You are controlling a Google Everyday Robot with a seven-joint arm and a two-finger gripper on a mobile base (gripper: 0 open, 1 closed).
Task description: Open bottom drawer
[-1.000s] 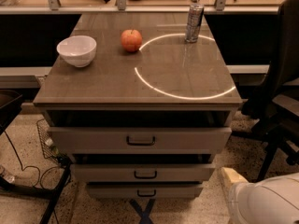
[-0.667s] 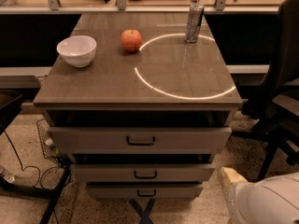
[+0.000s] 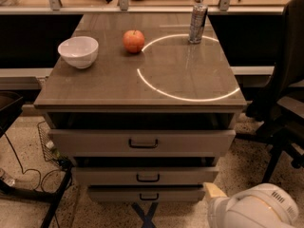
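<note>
Camera view: bottom drawer (image 3: 123,194) runs left-right, front facing us; hand (image 3: 213,192) beside it, state unclear.

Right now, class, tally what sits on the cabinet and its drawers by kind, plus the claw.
Bowl: 1
Apple: 1
Can: 1
Drawers: 3 (top drawer, middle drawer, bottom drawer)
Claw: 1, low right, near bottom drawer
Total: 7

Dim, warm overhead light. Ring-shaped glare (image 3: 190,99) on the glossy tabletop (image 3: 104,87). Drawer gaps in deep shadow. Gripper (image 3: 212,191) lower right, just beside the bottom drawer (image 3: 118,194), brightly lit.
</note>
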